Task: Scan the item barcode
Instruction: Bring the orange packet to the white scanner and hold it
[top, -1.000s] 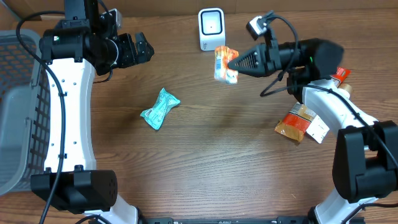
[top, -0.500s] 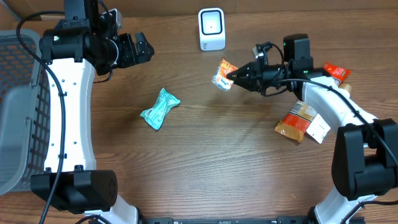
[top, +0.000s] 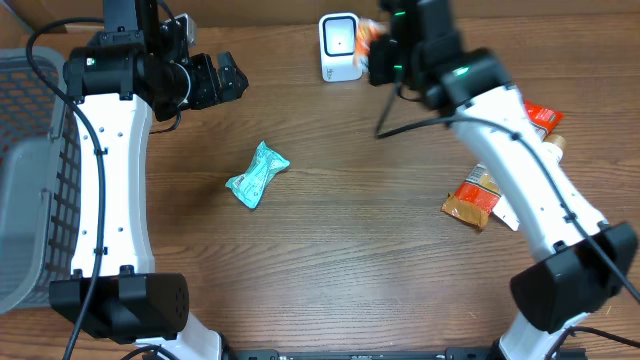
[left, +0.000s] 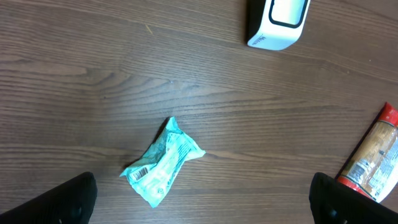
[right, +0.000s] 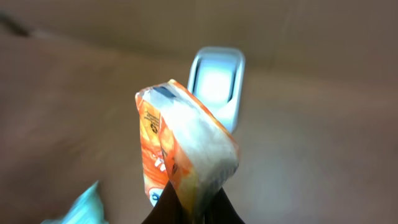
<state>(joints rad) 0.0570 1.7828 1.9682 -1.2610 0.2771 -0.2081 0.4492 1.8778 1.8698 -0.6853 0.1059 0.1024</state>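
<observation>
step: the scan pass itself, by the look of it. The right hand (right: 189, 210) holds the orange packet (right: 185, 146) up close to the scanner (right: 215, 87). No read can be confirmed.
right hand state: fingers pinched together on the packet's lower end. The packet sticks up out of the grip, crumpled.
left hand state: left hand (left: 202, 202) has its fingers wide apart and holds nothing. It hovers above the bench (left: 93, 74) on the left side.
task item location: orange packet is in the air, off the bench, just beside the scanner at the far edge. Overhead puts it at the scanner's right side, touching or just apart, can't tell. The arm covers part of it.
barcode: the wrist view is blurred. Can't tell which face has the code or whether it faces the window.
next move: likely needs the packet turned or tilted until the code squarely faces the scanner window, then held steady with the wrapper flat enough to read. The grip should not loosen, as the packet looks light and slippery.
container: grey basket (top: 30, 170) at the bench's left edge, partly cut off by the frame. Nothing seen inside the visible part.
waiting items: teal packet (left: 163, 167) lies flat on the bench mid-left, barcode up. Brown packet (top: 476, 198) and tan-capped bottle (left: 372, 158) are on the right side. None are in the basket.
</observation>
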